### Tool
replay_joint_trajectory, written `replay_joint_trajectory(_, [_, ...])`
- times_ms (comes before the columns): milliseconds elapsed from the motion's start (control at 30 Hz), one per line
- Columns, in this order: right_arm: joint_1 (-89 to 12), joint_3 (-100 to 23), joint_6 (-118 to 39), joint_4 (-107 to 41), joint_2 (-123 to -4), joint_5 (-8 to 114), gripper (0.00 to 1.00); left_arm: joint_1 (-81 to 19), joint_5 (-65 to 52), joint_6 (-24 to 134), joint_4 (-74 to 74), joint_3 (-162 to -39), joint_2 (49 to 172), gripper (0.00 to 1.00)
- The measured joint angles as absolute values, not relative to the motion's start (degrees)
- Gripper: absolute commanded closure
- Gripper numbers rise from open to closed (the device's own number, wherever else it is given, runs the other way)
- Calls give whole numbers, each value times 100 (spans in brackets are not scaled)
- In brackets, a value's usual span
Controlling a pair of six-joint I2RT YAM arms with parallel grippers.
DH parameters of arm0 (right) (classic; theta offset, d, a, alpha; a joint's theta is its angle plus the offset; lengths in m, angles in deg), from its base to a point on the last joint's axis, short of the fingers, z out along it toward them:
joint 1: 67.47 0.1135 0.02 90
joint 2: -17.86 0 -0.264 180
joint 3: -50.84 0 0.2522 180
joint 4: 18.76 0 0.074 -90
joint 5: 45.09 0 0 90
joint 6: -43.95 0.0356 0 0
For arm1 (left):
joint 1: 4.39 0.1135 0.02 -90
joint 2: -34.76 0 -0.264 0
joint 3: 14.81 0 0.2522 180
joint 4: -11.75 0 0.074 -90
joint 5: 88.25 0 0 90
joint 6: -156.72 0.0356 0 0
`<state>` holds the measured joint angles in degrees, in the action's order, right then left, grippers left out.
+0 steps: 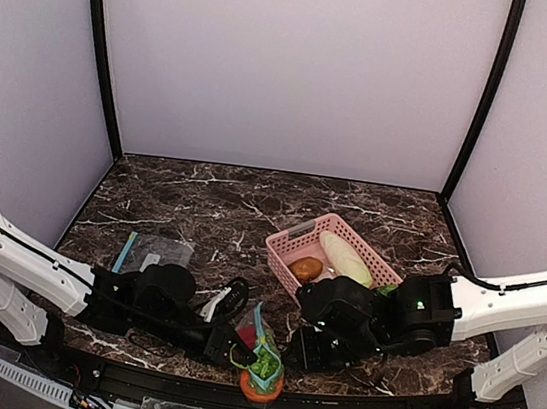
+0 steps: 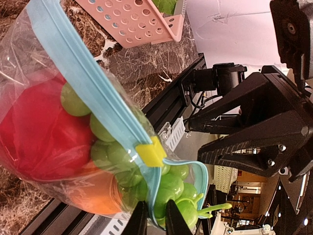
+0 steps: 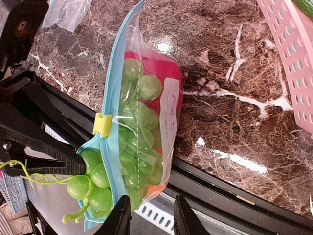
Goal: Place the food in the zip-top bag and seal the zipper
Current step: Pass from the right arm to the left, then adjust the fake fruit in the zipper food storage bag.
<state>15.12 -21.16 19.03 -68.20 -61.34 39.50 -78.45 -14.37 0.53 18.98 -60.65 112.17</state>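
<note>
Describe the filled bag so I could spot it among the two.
Start at the dark marble table and go to the middle of its near edge, in front of the pink basket. The zip-top bag there bulges with green grapes and red fruit; the other bag, farther left, lies flat.

The dark marble table [image 1: 204, 195] is enclosed by pale walls [image 1: 292, 66]. Black posts [image 1: 104, 51] are set at its rear corners.

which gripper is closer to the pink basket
Right. The right gripper sits just on the near side of the pink basket, while the left gripper is farther left, beyond the filled zip-top bag.
</note>
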Motion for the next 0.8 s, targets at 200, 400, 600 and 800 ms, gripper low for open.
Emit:
replay_joint_trajectory(200, [1512, -2120, 1898, -6811, -6239, 3953, 70, -7845, -1434, 59, 1800, -6117, 11217, 88])
replay_joint_trajectory(400, [1514, -2146, 1898, -6791, -6224, 3955, 69, -7852, -1432, 108, 1719, -6154, 11215, 89])
replay_joint_trajectory(600, [1531, -2278, 1835, -6748, -6209, 3981, 60, -7856, -1430, 143, 1586, -6216, 11199, 91])
replay_joint_trajectory(800, [1669, -2330, 1721, -6595, -6209, 4125, 60, -7856, -1430, 160, 1516, -6229, 11173, 93])
